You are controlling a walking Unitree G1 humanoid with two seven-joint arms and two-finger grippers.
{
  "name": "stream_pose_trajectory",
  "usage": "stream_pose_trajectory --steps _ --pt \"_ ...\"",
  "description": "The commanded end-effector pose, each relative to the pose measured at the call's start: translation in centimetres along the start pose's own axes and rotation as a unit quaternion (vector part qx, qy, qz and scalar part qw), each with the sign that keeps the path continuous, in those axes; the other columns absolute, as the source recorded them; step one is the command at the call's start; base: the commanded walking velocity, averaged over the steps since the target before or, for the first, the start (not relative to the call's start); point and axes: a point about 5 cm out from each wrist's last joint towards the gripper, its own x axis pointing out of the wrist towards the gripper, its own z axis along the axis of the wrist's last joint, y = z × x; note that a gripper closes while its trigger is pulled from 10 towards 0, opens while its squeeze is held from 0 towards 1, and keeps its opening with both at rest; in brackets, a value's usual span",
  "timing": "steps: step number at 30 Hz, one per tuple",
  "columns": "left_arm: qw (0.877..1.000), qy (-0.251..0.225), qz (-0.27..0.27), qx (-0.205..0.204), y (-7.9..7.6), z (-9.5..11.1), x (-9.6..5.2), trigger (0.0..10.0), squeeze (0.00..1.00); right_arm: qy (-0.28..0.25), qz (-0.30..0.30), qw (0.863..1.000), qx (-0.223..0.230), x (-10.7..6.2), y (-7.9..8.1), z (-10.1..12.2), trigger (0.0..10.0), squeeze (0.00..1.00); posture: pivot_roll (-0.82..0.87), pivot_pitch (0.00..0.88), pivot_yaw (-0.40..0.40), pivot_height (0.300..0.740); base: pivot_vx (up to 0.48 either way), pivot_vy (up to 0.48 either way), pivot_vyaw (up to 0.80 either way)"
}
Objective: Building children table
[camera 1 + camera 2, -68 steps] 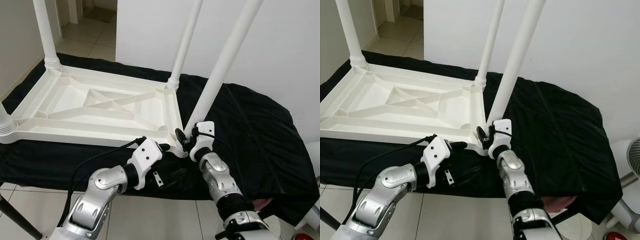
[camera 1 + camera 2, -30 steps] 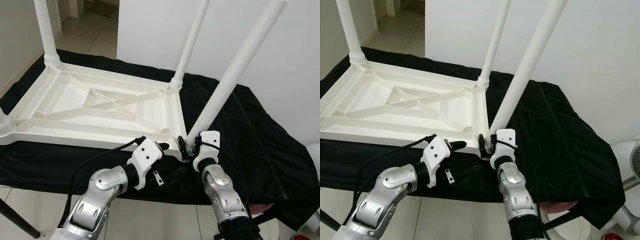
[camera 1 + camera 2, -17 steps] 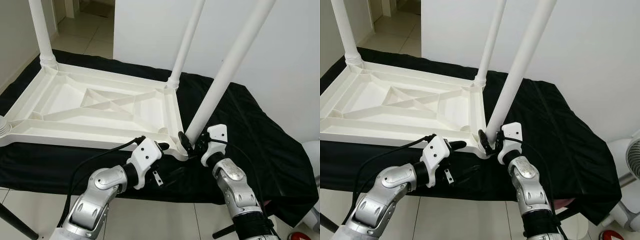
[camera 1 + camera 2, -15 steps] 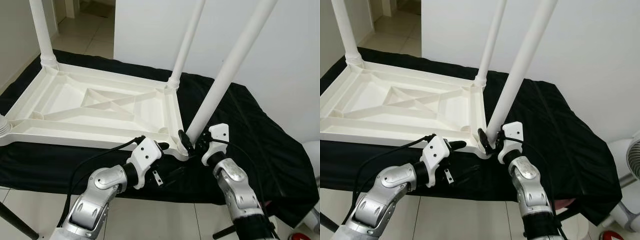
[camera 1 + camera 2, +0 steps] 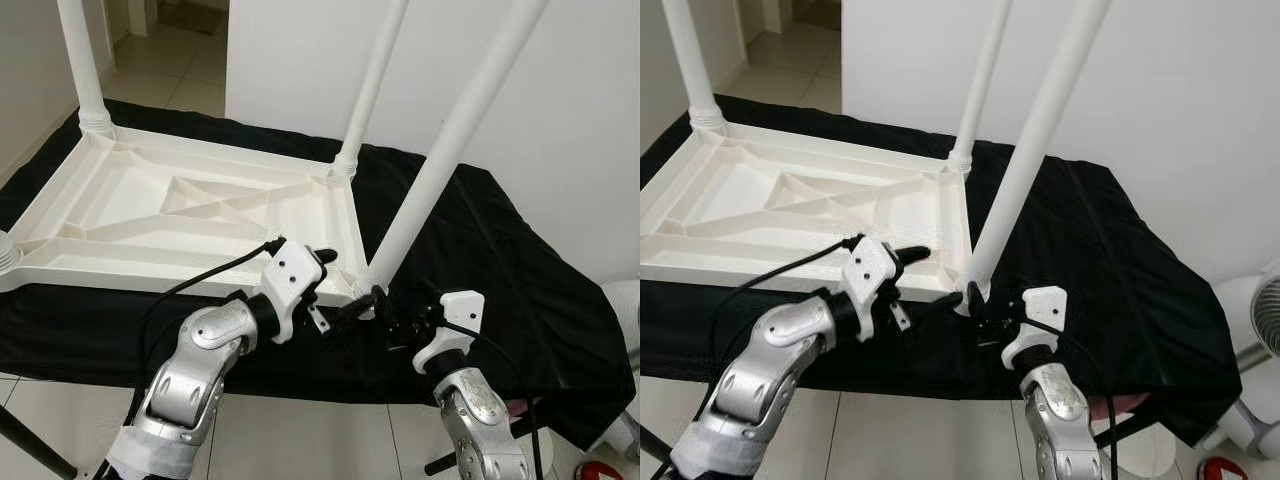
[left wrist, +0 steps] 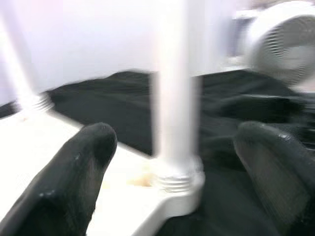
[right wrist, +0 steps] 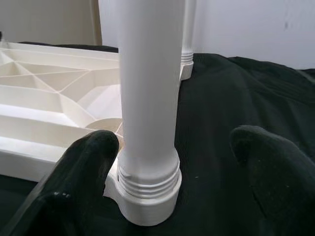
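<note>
Children's table top (image 5: 190,215), white plastic and turned underside up, lies before us on a surface draped in black cloth (image 5: 500,270). We see its ribbed underside with crossed diagonal braces. White legs stand up from its corners: one at the far left corner (image 5: 82,60), one at the far right corner (image 5: 370,85), and the nearest leg (image 5: 450,150) at the near right corner, which stands straight up like the others. A ribbed collar at the near left corner (image 5: 8,252) sits at the picture's edge.

Our left end effector (image 5: 322,262) reaches over the near rim of the table top, just beside the base of the nearest leg. In the left wrist view its two black fingers (image 6: 74,177) are spread wide, with the leg's ribbed base (image 6: 178,179) between and beyond them; that picture is blurred.

Our right end effector (image 5: 385,318) sits low over the black cloth, just in front of the same corner. In the right wrist view its fingers (image 7: 81,182) are spread apart either side of the leg's threaded base (image 7: 147,184). Whether either finger touches the leg, we cannot tell.

Pale floor tiles (image 5: 180,55) show beyond the cloth, a white wall (image 5: 560,110) stands behind, and a white fan (image 5: 1262,340) stands at the right edge.
</note>
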Motion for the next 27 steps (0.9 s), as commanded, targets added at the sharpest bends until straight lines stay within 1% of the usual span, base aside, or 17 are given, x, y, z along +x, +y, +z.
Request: stream_pose_trajectory --steps 1,2,3,4,6,8,9,10,11,13,15,16,19,21,22,26,27 --pt "1.0 0.017 0.017 0.002 0.2 -0.4 0.6 10.0 0.0 0.008 -0.01 1.0 -0.002 -0.3 -0.4 -0.1 7.8 0.0 0.03 0.0 -0.159 0.74 0.0 0.0 0.0" --pt "0.999 0.027 0.034 0.009 0.7 -0.5 1.0 10.0 0.0 0.014 -0.011 1.0 -0.001 -0.3 -0.4 -0.4 2.6 0.0 0.03 0.0 -0.153 0.74 0.0 0.0 0.0" --pt "0.998 0.034 0.045 0.014 1.0 -0.7 1.3 10.0 0.0 0.018 -0.011 1.0 0.0 -0.4 -0.3 -0.5 2.6 0.0 0.03 0.0 -0.153 0.74 0.0 0.0 0.0" --pt "0.997 0.044 0.06 0.014 1.5 -0.9 1.5 10.0 0.0 0.024 -0.005 1.0 0.002 -0.3 -0.1 -0.8 0.0 0.0 0.03 0.0 -0.153 0.74 0.0 0.0 0.0" --pt "0.995 0.054 0.078 0.011 2.0 -1.1 1.9 10.0 0.0 0.032 0.007 0.999 0.007 -0.2 0.3 -1.2 0.0 0.0 0.03 0.0 -0.153 0.74 0.0 0.0 0.0" --pt "0.995 0.054 0.078 0.011 2.0 -1.1 1.9 10.0 0.0 0.032 0.007 0.999 0.007 -0.2 0.3 -1.2 0.0 0.0 0.03 0.0 -0.153 0.74 0.0 0.0 0.0" --pt "0.994 0.059 0.087 0.015 2.3 -1.2 2.0 10.0 0.0 0.039 0.018 0.999 0.012 -0.2 0.6 -1.4 0.0 0.0 0.03 0.0 -0.153 0.74 0.0 0.0 0.0" --pt "0.993 0.061 0.102 0.016 2.6 -1.2 2.1 10.0 0.0 0.047 0.05 0.998 0.013 0.0 1.3 -1.7 0.0 0.0 0.03 0.0 -0.153 0.74 0.0 0.0 0.0" --pt "0.993 0.061 0.102 0.016 2.6 -1.2 2.1 10.0 0.0 0.047 0.05 0.998 0.013 0.0 1.3 -1.7 0.0 0.0 0.03 0.0 -0.153 0.74 0.0 0.0 0.0" --pt "0.99 0.063 0.126 0.009 3.0 -1.4 2.1 10.0 0.0 0.062 0.098 0.993 0.029 0.2 2.4 -2.2 0.0 0.0 0.04 0.0 -0.155 0.74 0.0 0.0 0.0" --pt "0.989 0.063 0.133 0.005 3.1 -1.4 2.1 10.0 0.0 0.067 0.111 0.991 0.037 0.2 2.7 -2.3 0.0 0.0 0.04 0.0 -0.155 0.74 0.0 0.0 0.0" --pt "0.987 0.066 0.145 0.004 3.1 -1.6 2.1 10.0 0.0 0.07 0.127 0.989 0.038 0.4 3.0 -2.3 10.0 0.0 0.04 0.0 -0.155 0.74 0.0 0.0 0.0" --pt "0.982 0.077 0.171 0.001 3.2 -2.1 1.8 10.0 0.0 0.073 0.157 0.985 0.03 1.0 3.5 -2.4 10.0 0.0 0.04 0.0 -0.158 0.74 0.0 0.0 0.0" --pt "0.98 0.08 0.181 -0.002 3.3 -2.4 1.6 10.0 0.0 0.072 0.161 0.984 0.03 1.4 3.4 -2.4 10.0 0.0 0.05 0.0 -0.162 0.74 0.0 0.0 0.0" --pt "0.978 0.086 0.19 -0.001 3.5 -2.7 1.2 10.0 0.0 0.067 0.158 0.985 0.029 2.1 3.1 -2.3 10.0 0.0 0.05 0.0 -0.167 0.74 0.0 0.0 0.0" --pt "0.976 0.09 0.198 0.003 3.7 -2.8 0.7 10.0 0.0 0.057 0.149 0.987 0.021 3.0 2.5 -1.9 10.0 0.0 0.05 0.0 -0.171 0.74 0.0 0.0 0.0" --pt "0.973 0.091 0.211 0.003 4.1 -2.9 0.3 10.0 0.0 0.05 0.142 0.988 0.014 3.8 2.0 -1.6 10.0 0.0 0.06 0.0 -0.175 0.74 0.0 0.0 0.0"
